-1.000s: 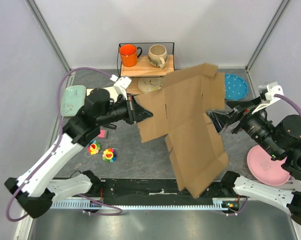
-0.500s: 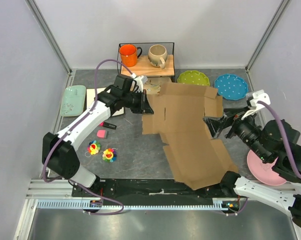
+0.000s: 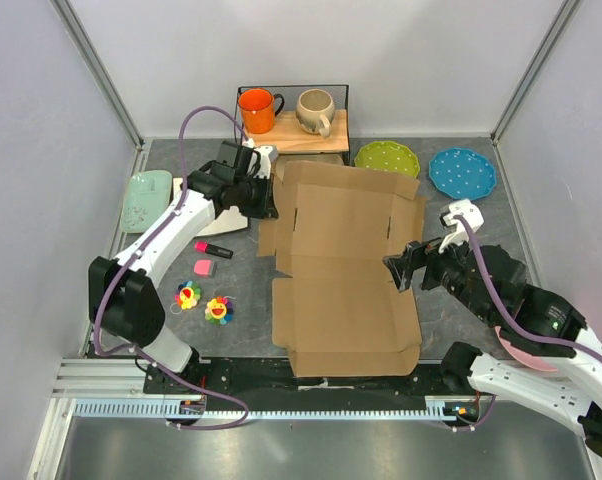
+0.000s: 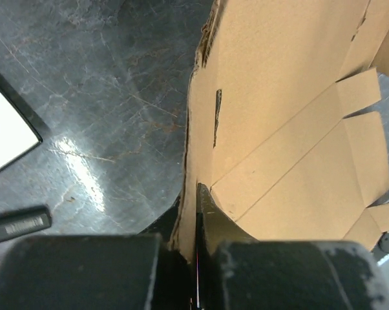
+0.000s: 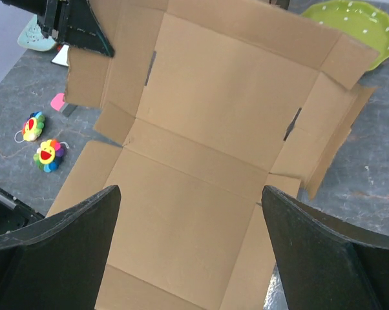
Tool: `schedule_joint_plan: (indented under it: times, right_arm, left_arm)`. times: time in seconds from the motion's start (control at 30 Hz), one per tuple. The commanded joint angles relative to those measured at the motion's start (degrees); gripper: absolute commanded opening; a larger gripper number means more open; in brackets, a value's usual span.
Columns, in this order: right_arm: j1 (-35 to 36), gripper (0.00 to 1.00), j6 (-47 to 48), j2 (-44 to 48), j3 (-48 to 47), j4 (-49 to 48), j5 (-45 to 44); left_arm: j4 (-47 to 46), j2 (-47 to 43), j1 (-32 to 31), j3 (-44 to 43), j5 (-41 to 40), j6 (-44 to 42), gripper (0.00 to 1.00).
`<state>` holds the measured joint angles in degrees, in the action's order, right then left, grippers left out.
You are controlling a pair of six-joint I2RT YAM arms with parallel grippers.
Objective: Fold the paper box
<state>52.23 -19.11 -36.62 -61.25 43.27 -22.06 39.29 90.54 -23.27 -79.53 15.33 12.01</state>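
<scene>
My left gripper [image 3: 268, 203] is clamped on the outer edge of a side flap of the paper box [image 3: 341, 265], the thin cardboard pinched edge-on between my fingers. My right gripper [image 3: 406, 268] hangs spread wide with nothing in it, well above the opposite side of the sheet. The box is unfolded, its far part held up off the table [image 3: 231, 290] by my left gripper, spread out between my two hands with its creases and slots facing up. I judge the step in hand to be raising the first side wall. To do that well, I want to roll my left wrist inward about the crease just beyond my fingertips rather than pull, since pulling would likely drag the whole sheet along with my left hand. My right hand could come down on the main panel beneath it and pin it, so that the fold forms at the score line. I would go slowly, because corrugated board tends to buckle off the crease if forced.
</scene>
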Motion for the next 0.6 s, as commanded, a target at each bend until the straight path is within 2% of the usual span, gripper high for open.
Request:
schedule_joint_plan:
  times: [0.0, 0.13, 0.3, 0.4, 0.5, 0.53, 0.57]
  right_arm:
    - [-0.2, 0.98, -2.3, 0.5, 2.0, -3.9, 1.2]
    - [-0.2, 0.98, -3.4, 0.7, 4.2, -4.5, 2.4]
    - [-0.2, 0.98, -3.7, 0.1, 4.7, -4.9, 4.0]
    - [-0.2, 0.98, -3.3, -0.2, 4.7, -5.2, 4.3]
    - [-0.2, 0.98, -2.9, -0.6, 4.8, -5.5, 4.4]
    - [-0.2, 0.98, -2.8, -0.7, 4.9, -5.7, 4.4]
    - [-0.1, 0.98, -2.8, -0.8, 5.2, -5.8, 4.4]
  left_arm:
    - [-1.7, 1.7, -0.3, -1.6, 0.5, -9.2, 0.05]
    - [-6.1, 0.6, -0.4, 3.9, -1.2, -18.3, 0.02]
    - [-9.6, 0.2, -0.4, 8.3, -1.0, -23.4, 0.03]
    - [-10.7, 0.0, -0.5, 9.4, -2.9, -23.0, 0.12]
    - [-12.5, -3.2, -0.5, 9.6, -5.9, -20.6, 0.32]
    - [-13.6, -4.2, -0.5, 9.7, -7.4, -19.0, 0.46]
    - [-14.1, -5.4, -0.5, 9.8, -7.9, -18.4, 0.51]
